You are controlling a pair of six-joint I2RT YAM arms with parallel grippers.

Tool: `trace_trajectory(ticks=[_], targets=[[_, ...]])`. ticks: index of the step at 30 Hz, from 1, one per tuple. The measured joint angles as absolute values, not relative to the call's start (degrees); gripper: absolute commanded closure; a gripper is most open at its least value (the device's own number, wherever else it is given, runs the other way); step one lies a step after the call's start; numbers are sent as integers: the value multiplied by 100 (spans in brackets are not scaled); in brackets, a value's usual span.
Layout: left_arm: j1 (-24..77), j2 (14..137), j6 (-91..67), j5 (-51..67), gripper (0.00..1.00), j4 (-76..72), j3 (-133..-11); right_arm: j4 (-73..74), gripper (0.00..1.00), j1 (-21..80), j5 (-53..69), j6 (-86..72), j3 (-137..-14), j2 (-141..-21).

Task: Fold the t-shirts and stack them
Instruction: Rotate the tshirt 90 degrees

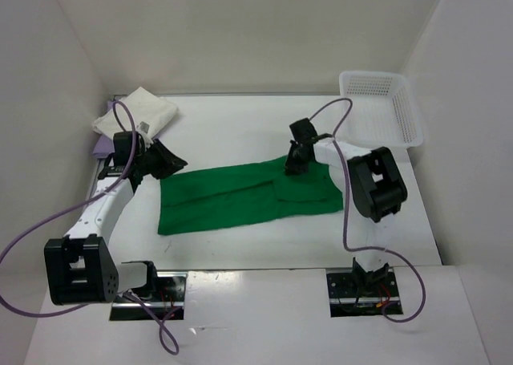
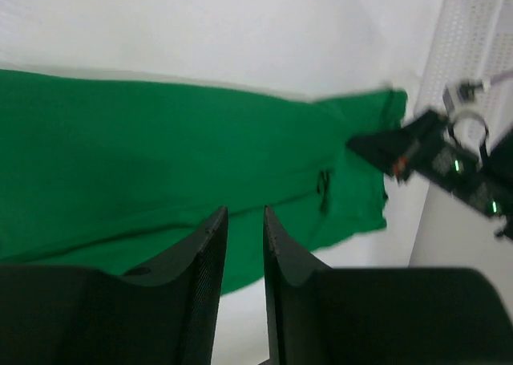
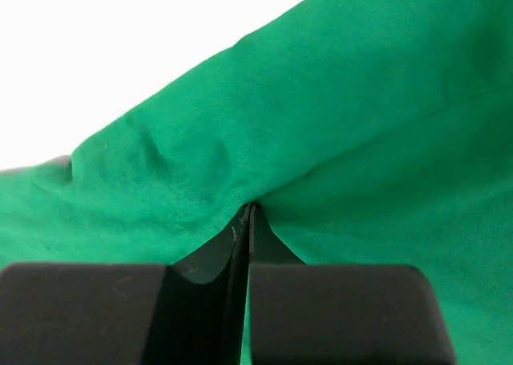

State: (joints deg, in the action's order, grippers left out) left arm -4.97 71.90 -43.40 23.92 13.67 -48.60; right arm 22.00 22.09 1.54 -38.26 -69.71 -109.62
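green t-shirt (image 1: 240, 196): flat, centre of bench (image 1: 232, 132). right claw (image 1: 295, 163): clenched on its far edge. left claw (image 1: 164, 163): narrowly parted, grasping nothing, at its left end. cream t-shirt (image 1: 136, 112): far-left corner.

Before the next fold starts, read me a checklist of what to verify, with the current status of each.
1. Right gripper clamped on the green t-shirt: ok, shut on a pinch of cloth at its far edge.
2. Left gripper holding the shirt: not ok, fingers slightly apart, empty, above the cloth.
3. Right grip catching every layer: cannot tell.
4. Cream t-shirt folded on the lavender t-shirt, back left: ok.
5. Basket apart from the green t-shirt: ok.
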Motion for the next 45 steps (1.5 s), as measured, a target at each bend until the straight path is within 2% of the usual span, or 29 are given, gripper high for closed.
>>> trace_trajectory(ticks=[4,8,10,11,17,18,19,20,21,22,23,25,27,28,29,30,33,35,38,41,44,45], targets=[[-447,6742,-4300,2434,68,1575,-4860,2386,98,2202,401,-3798,-9039,-12407],[-438,6519,-4204,2480,67,1778,-4862,2939,98,2259,565,-3785,-12978,-14864],[-419,6506,-4187,2519,67,1938,-4862,3336,91,2285,829,-3870,-15036,-15987],[-412,6506,-4182,2539,66,2010,-4862,3341,87,2307,893,-3894,-15530,-16274],[-401,6547,-4174,2630,66,2187,-4884,3944,50,2519,698,-3564,-14595,-15012],[-392,6595,-4174,2648,66,2189,-4917,3918,47,2580,646,-3489,-14304,-14617],[-375,6672,-4165,2668,70,2180,-4974,3756,45,2655,613,-3411,-13703,-13981],[-368,6742,-4147,2681,78,2163,-5026,3691,50,2727,613,-3358,-13150,-13360],[-362,6805,-4071,2692,81,2121,-5074,3411,61,2797,617,-3328,-12309,-12464],[-355,6845,-4064,2696,84,2082,-5096,3234,75,2842,657,-3310,-11797,-11878],[-353,6864,-4045,2705,87,2034,-5109,2985,98,2915,725,-3332,-11126,-11148],[-353,6901,-4025,2720,93,1938,-5118,2434,100,3079,882,-3481,-9830,-9789],[-349,6954,-3979,2720,100,1865,-5137,1894,100,3312,985,-3699,-8796,-9008],[-349,7011,-3929,2718,100,1863,-5175,1636,95,3509,1072,-3846,-8315,-8761],[-349,7094,-3887,2716,100,1868,-5234,1452,87,3704,1149,-3997,-7979,-8720],[-346,7205,-3841,2711,100,1920,-5341,1140,73,3953,1181,-4174,-7585,-8790],[-344,7474,-3721,2670,98,1916,-5610,757,58,4589,1216,-4646,-6816,-9529],[-344,7494,-3691,2652,90,1890,-5653,707,52,4880,1243,-4893,-6497,-10145],[-344,7494,-3636,2655,76,1846,-5669,661,46,5061,1175,-5175,-6462,-10831],[-344,7494,-3618,2670,71,1839,-5669,517,43,5059,1063,-5369,-6713,-11157],[-344,7494,-3616,2670,70,1835,-5664,252,43,5057,961,-5590,-6976,-11432],[-344,7494,-3618,2670,70,1835,-5662,174,51,5059,939,-5662,-7026,-11515]])
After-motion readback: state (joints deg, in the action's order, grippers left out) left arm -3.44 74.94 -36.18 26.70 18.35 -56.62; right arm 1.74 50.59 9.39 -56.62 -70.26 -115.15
